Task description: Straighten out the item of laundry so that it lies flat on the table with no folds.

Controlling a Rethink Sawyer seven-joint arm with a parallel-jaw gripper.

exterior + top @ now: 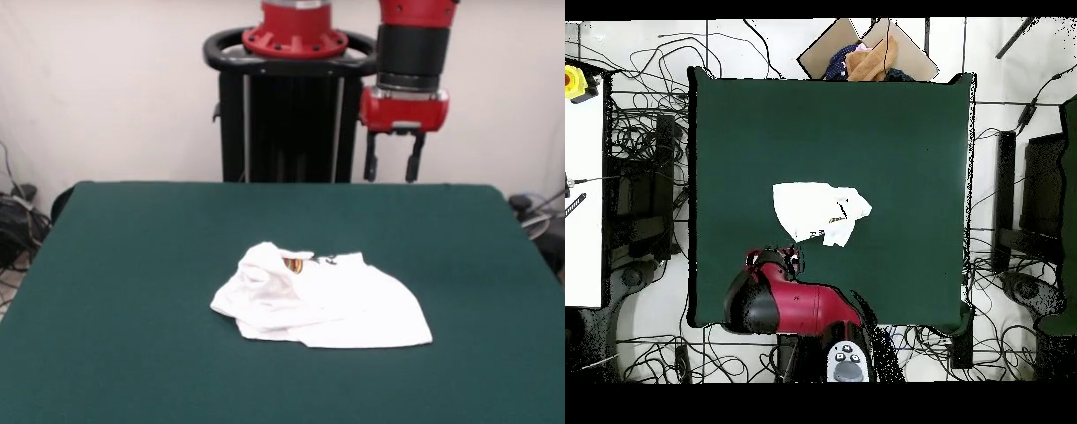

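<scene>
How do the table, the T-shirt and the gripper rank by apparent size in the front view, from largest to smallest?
1. The table, by far the largest.
2. The T-shirt, crumpled near the table's middle.
3. The gripper, smallest; it hangs open farther from the camera, so it may look smaller than it is.

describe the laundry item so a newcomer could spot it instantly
Start at the big dark green table. Near its middle lies a crumpled white T-shirt, folded over itself, with a bit of red-orange print showing at one fold. It is the only thing lying on the table.

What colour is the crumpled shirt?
White shirt, with a small red-orange print peeking out; front view shows it best.
</scene>
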